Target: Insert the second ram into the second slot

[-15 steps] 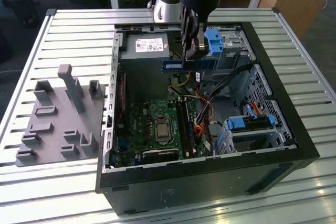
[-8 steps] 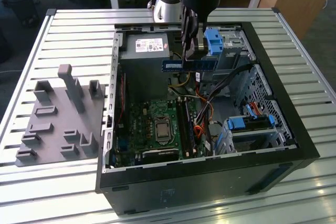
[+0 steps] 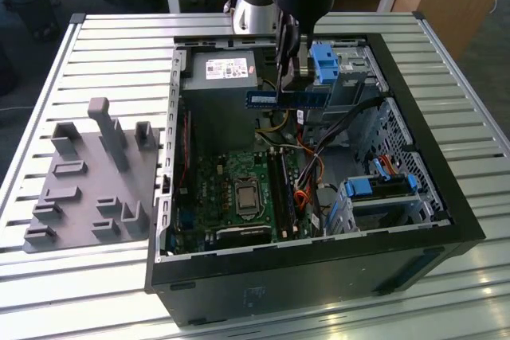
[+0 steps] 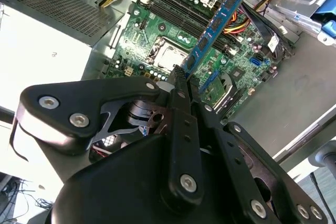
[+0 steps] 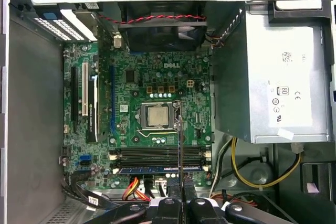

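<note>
The hand is clamped shut on the second ram, which hangs edge-down just beneath its fingertips. Both hover over the open computer case, well clear of the motherboard's memory slots directly below the hand.

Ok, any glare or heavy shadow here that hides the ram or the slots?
Exterior view: sheen on the slatted table, case interior dim, yet the second ram stands out. Second wrist view: the power supply is washed out white; the ram in the dark end effector is well lit. First wrist view: even light on the motherboard, memory slots plain.
</note>
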{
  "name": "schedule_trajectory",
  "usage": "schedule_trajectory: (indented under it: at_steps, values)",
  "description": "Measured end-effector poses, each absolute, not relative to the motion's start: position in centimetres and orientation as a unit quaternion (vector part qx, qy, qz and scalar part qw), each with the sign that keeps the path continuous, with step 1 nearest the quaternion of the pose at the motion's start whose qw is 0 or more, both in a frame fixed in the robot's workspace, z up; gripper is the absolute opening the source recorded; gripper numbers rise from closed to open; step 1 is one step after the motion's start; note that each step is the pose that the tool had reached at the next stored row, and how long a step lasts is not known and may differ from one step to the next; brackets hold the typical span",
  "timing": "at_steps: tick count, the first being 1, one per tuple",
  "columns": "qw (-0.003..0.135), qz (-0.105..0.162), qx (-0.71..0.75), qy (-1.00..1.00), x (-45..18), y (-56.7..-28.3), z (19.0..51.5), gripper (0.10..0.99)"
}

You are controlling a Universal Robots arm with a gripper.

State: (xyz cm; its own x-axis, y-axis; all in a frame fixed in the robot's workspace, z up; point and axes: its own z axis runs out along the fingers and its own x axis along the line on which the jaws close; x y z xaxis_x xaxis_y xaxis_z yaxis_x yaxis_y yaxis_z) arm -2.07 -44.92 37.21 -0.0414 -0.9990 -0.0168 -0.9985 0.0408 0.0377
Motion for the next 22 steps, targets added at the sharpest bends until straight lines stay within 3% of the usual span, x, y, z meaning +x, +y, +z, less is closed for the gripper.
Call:
schedule_trajectory:
  at_steps: [22]
  values:
    - [0.006,-0.020,0.671,-0.741,-2.07,-44.92,37.21,0.137]
